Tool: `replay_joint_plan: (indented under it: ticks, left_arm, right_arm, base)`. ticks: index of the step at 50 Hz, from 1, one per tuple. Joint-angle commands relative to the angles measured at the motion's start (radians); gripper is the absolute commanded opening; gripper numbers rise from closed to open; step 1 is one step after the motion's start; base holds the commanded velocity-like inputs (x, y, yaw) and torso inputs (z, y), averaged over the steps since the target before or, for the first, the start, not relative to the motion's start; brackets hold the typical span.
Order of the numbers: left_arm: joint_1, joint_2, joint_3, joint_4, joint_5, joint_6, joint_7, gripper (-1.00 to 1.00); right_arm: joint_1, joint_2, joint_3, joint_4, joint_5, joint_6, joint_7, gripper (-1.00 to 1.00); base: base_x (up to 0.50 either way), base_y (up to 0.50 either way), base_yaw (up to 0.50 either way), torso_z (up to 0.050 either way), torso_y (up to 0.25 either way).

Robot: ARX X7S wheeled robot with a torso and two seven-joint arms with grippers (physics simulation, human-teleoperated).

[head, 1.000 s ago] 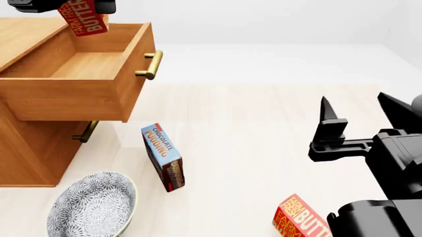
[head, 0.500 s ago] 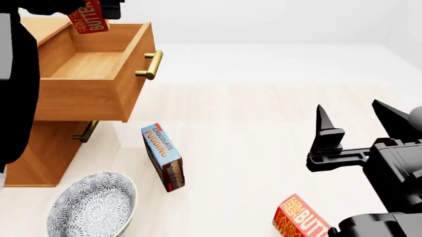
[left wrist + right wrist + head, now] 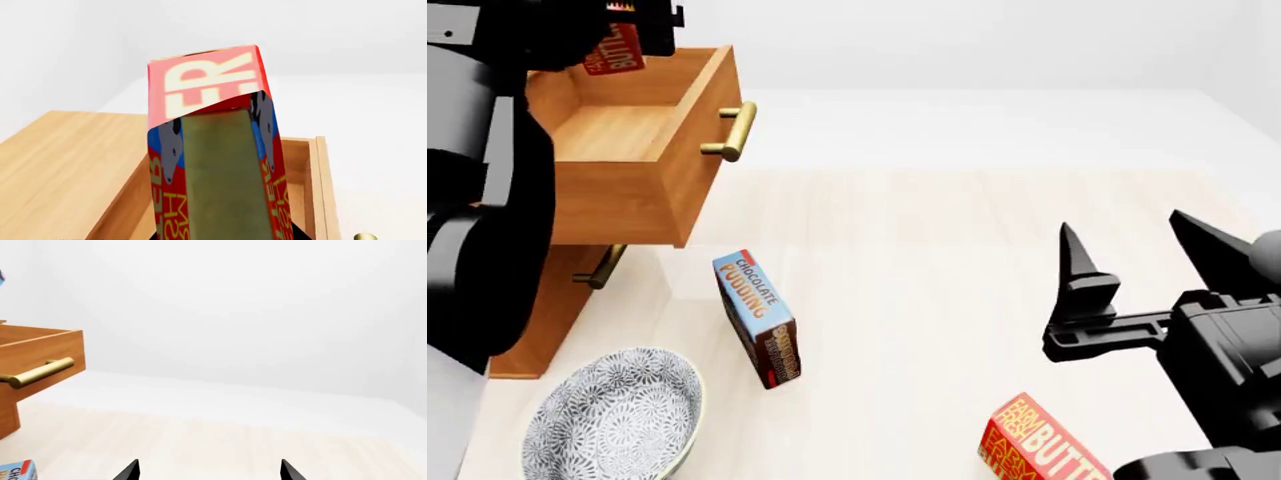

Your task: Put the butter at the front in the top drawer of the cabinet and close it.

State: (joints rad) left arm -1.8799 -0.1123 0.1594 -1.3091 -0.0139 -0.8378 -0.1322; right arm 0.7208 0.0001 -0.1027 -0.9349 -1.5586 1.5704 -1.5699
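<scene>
Gripping the butter [image 3: 614, 50] in my left end effector [image 3: 627, 25]: a small red cardboard box with yellow block lettering, held above the rear of the top drawer [image 3: 641, 135]. In the left wrist view the box [image 3: 210, 145] takes up the middle of the frame, dark fingertips showing at the bottom edge on either side of it.

The top drawer stands pulled out, a light brown wooden box with smooth grain and a brass bar handle [image 3: 731, 131]. Below it, the cabinet [image 3: 541, 310], same wood, shows a second brass handle [image 3: 601, 267].

My right end effector [image 3: 1141, 265] hangs apart from everything, its two black pointed fingers spread wide and gripping nothing.

On the pale planked bench [image 3: 934, 250]: a blue chocolate pudding box [image 3: 758, 318] standing on end near the cabinet, a patterned grey-and-white round bowl [image 3: 614, 415] beside it, and a second butter box [image 3: 1038, 440] leaning near my right arm.
</scene>
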Motion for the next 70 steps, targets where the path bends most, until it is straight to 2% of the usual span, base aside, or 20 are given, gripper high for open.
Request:
replay_joint_plan:
  ticks: [1,38,70]
  left_arm:
    - [0.018,0.000,0.000,0.000,0.015,0.049,-0.053,-1.00]
    - [0.037,-0.035,-0.024,0.000,0.014,-0.071,-0.029,-1.00]
    - [0.037,-0.031,0.065,0.000,0.019,-0.145,0.021,-1.00]
  right_arm:
    - [-0.010,0.000,0.002,-0.011,0.012,0.000,0.000,1.00]
    - [-0.050,0.000,0.017,-0.042,0.039,0.000,0.000,1.00]
    - [-0.070,0.000,0.023,-0.060,0.050,0.000,0.000,1.00]
  base:
    - [0.00,0.00,0.00,0.000,0.000]
    - [0.00,0.00,0.00,0.000,0.001]
    - [0.00,0.00,0.00,0.001,0.001]
